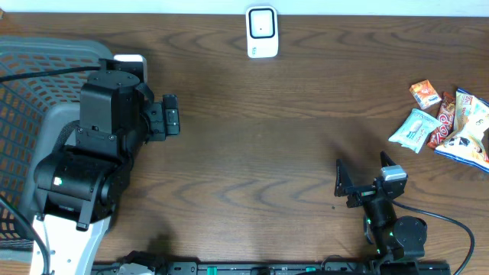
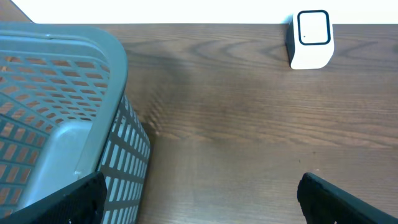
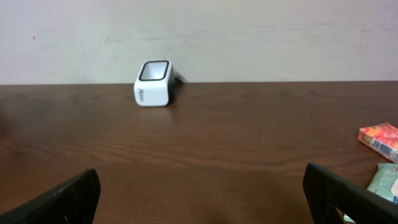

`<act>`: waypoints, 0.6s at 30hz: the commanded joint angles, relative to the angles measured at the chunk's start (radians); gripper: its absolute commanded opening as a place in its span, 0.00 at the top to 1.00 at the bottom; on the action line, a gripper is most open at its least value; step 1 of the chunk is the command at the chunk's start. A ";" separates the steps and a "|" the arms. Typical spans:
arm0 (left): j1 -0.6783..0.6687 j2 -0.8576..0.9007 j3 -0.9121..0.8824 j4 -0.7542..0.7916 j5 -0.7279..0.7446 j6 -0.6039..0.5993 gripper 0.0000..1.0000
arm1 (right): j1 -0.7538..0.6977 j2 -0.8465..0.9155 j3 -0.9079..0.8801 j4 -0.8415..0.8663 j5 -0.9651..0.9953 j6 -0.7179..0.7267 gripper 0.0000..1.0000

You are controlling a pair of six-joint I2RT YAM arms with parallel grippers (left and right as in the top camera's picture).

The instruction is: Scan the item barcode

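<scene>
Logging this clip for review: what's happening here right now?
Nothing is being handled yet. The left arm sits by the grey basket and the right arm sits short of the snack packets on the right. Both have their jaws wide open and empty. The white scanner stands alone at the far edge, with no item picked up for scanning.

A robotics test bench laid out as a mock shop checkout is indicated. A dark wood-grain table (image 1: pixel 252 130) is set against a plain pale wall (image 3: pixel 249 37). 2 black robot arms are mounted at its near side: the left arm (image 1: pixel 95 153) and the right arm (image 1: pixel 386 221). Retail props are arranged on the tabletop: 1 white barcode scanner (image 1: pixel 261 31) at the far edge, 1 grey plastic shopping basket (image 1: pixel 30 69) on the left, and a small heap of snack packets (image 1: pixel 416 130) on the right.
</scene>
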 commanded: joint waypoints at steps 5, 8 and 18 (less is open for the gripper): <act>-0.014 -0.017 -0.001 -0.003 -0.006 0.001 0.02 | 0.006 -0.007 -0.001 -0.005 0.012 -0.009 0.01; -0.013 -0.041 -0.002 -0.003 -0.006 0.001 0.02 | 0.006 -0.007 -0.001 -0.005 0.012 -0.009 0.01; -0.013 -0.306 -0.002 -0.004 -0.006 0.001 0.02 | 0.006 -0.007 -0.001 -0.005 0.012 -0.009 0.01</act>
